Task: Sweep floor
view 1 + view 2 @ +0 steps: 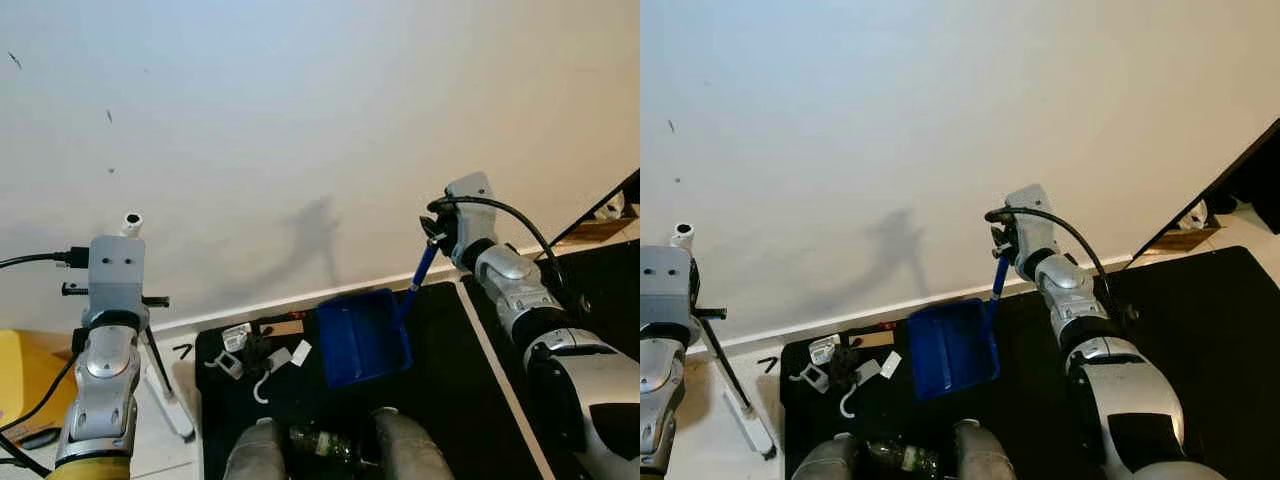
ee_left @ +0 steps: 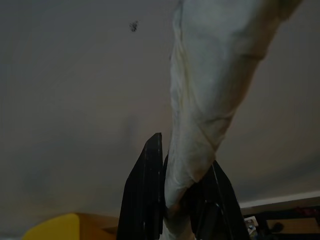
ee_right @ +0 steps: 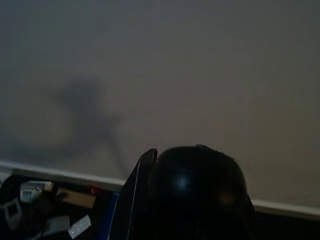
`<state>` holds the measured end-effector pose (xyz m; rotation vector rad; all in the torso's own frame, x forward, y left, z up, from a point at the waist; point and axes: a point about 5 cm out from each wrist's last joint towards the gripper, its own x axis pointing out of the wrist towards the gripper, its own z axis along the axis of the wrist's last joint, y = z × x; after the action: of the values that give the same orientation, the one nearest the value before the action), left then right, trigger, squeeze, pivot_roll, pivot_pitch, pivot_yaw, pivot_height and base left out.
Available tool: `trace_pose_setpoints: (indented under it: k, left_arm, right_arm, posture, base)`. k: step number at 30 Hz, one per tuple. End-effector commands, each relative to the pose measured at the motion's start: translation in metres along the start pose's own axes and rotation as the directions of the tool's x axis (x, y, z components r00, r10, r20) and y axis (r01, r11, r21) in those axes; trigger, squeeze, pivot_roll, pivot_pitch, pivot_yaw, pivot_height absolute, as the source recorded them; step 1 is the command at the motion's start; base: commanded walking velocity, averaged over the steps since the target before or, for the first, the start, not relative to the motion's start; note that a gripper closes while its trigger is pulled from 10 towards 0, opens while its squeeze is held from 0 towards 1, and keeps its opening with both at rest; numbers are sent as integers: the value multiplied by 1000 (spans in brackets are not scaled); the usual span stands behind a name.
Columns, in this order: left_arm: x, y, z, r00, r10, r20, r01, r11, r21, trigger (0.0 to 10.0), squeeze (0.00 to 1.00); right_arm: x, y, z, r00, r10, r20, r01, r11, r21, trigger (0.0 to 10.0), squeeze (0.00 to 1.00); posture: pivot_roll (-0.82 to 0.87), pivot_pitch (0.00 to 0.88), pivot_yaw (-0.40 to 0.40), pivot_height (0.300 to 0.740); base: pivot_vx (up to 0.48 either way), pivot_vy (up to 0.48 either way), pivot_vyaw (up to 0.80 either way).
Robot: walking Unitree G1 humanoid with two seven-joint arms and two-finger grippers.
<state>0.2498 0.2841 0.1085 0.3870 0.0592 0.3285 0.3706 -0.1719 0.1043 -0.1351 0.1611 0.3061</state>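
gripping a blue dustpan [image 1: 362,337] handle, right tool [image 1: 436,236] clamped, pan hanging down-left, left tool [image 2: 172,200] clamped on white broom handle [image 2: 200,115]

head stereo pair facing wall [image 1: 300,120], wrist cameras close, sharing baseboard [image 1: 890,308]

A dustpan [image 1: 362,336] is held over a mat [image 1: 455,400] at the foot of the wall [image 1: 300,120], its handle [image 1: 421,270] rising toward two o'clock. Scattered litter [image 1: 262,350] is lying at its nine o'clock, on the same mat. A broom [image 1: 160,375] is held further out at nine o'clock, on the floor [image 1: 160,450] beside the mat.
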Motion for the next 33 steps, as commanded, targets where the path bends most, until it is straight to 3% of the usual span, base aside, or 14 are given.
trace_pose_setpoints:
  k: [1,8,15,20,29,33]
  left_arm:
    - [3,5,-2,999,-25,24,24,999,33,10000,0]
    - [13,6,-6,992,-114,47,111,992,55,10000,0]
    - [25,-4,-11,983,-183,35,179,980,89,10000,0]
    - [28,-10,-14,972,-228,58,219,967,131,10000,0]
    - [26,-4,-16,976,-205,80,190,968,161,10000,0]
    - [26,-5,-20,969,-228,90,214,966,148,10000,0]
  right_arm:
    - [2,6,1,1000,11,19,-12,998,57,10000,0]
    - [8,15,13,997,64,53,-66,997,33,10000,0]
    - [13,26,17,990,129,52,-130,991,17,10000,0]
    - [12,28,12,992,128,12,-127,990,-59,10000,0]
    - [9,17,19,991,112,75,-109,993,-49,10000,0]
    - [6,2,28,991,80,109,-72,995,-74,10000,0]
  posture:
    - [173,107,-65,740]
    - [168,120,-65,740]
    - [156,149,-69,740]
    - [151,167,-74,740]
    - [131,185,-75,740]
    - [117,193,-73,740]
  base:
    - [0,0,0]
    - [0,0,0]
    - [0,0,0]
    - [0,0,0]
    - [0,0,0]
    - [0,0,0]
